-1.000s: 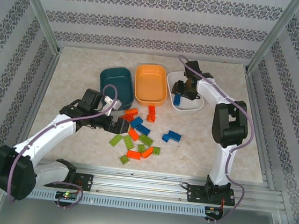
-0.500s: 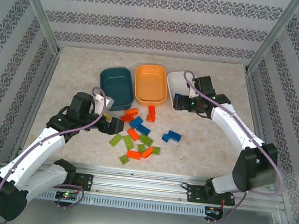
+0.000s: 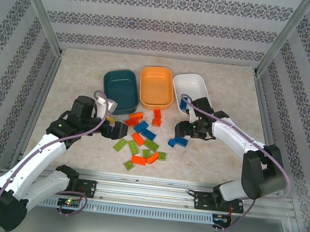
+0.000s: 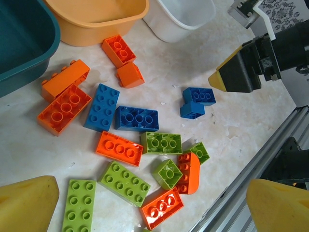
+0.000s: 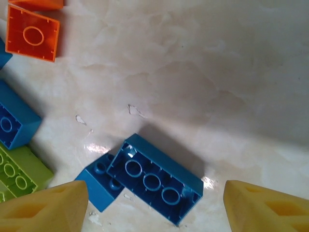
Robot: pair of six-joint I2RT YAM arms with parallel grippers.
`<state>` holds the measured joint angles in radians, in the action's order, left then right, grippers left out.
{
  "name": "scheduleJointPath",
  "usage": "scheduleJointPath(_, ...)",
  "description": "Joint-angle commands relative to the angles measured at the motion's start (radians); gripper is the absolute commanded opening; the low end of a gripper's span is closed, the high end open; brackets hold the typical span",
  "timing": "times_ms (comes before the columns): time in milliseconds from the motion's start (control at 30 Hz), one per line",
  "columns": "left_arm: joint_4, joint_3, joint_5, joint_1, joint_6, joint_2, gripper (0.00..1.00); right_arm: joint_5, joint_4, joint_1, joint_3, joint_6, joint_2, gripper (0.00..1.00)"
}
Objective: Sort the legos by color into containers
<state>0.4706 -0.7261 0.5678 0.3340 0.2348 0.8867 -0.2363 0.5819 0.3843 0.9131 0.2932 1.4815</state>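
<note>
Overhead view of a marbled table point(image 3: 229, 102) inside a booth with patterned walls point(image 3: 170, 28). At the back three tubs stand side by side: teal tub point(image 3: 119, 88), orange tub point(image 3: 156, 87) and white tub point(image 3: 192, 86). A blue brick point(image 3: 184, 103) shows at the white tub's near end, partly behind my right arm. The legos point(image 3: 144, 140) lie loose in front of the tubs, with green, orange and blue mixed and several touching.

A second ago my right gripper point(image 3: 183, 131) hung over the white tub. Now it has swung back toward me and points down at a blue pair point(image 3: 178, 142), two blue bricks lying against each other a little to the right of the pile. In my right wrist view the jaws stand apart. The yellow fingertips point(image 5: 43, 208) sit at the bottom corners, and the pair lies on the table between and below them, ungripped.

My left gripper point(image 3: 119, 128) has kept its place at the pile's left edge, though the arm behind it has shifted. Its jaws are spread wide over green and orange bricks. In its wrist view, my right gripper hangs at upper right, just beyond the blue pair.

Several orange bricks point(image 4: 65, 99) crowd close to the fronts of the teal and orange tubs. An aluminium rail point(image 3: 152, 186) runs along the near edge.
</note>
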Motion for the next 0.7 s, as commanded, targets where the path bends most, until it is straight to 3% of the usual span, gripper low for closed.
scheduleJointPath(0, -0.008, -0.014, 0.007, 0.005, -0.025, 0.011, 1.00, -0.026, -0.045, 0.011, -0.001, 0.028, 0.050, 0.74)
scheduleJointPath(267, -0.003, -0.016, -0.001, 0.006, -0.022, 0.018, 1.00, -0.051, -0.079, 0.011, -0.006, 0.050, 0.120, 0.74)
scheduleJointPath(667, -0.004, -0.015, 0.005, 0.006, -0.014, 0.039, 1.00, -0.171, -0.147, 0.017, -0.162, 0.143, 0.009, 0.69)
